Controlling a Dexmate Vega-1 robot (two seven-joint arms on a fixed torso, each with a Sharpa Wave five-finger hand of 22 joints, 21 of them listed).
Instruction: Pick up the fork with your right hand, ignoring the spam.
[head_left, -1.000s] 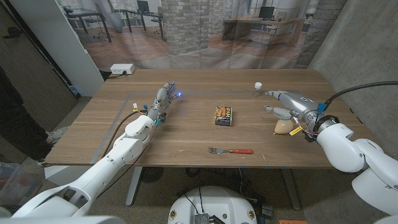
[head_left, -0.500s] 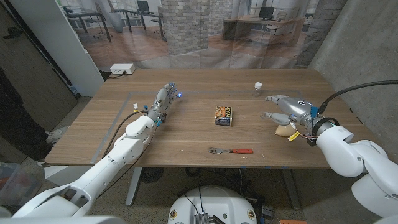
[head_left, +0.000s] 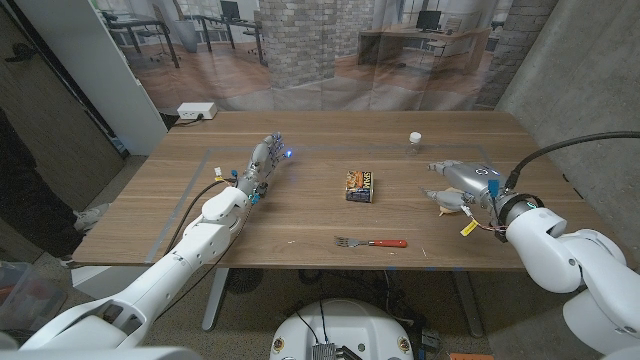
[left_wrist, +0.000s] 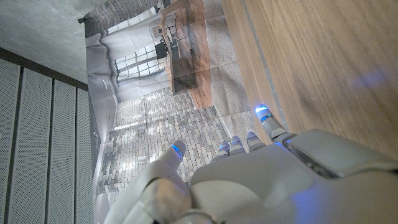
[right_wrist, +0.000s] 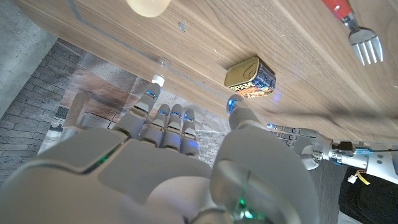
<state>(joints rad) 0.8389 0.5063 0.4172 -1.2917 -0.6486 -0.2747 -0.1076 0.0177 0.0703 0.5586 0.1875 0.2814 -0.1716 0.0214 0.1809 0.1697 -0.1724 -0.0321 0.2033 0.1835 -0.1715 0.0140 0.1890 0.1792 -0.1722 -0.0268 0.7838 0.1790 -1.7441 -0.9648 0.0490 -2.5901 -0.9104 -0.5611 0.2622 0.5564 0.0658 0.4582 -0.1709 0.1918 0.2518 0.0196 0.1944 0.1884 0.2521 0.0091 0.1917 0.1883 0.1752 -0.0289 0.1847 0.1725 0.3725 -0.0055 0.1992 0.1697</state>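
fork (head_left: 371, 242) with red handle at lower centre of the table (head_left: 300, 215), untouched, spam tin (head_left: 361, 185) closed at centre, right hand (head_left: 460, 185) at centre right, fingers spread, empty, left hand (head_left: 260, 165) at upper left, fingers extended, empty

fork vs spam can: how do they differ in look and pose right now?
The fork is thin, with a red handle and metal tines, lying flat near the table's front edge; the spam can is a blocky printed tin, nearer the table's middle. Neither is touched by the right hand, which holds nothing.
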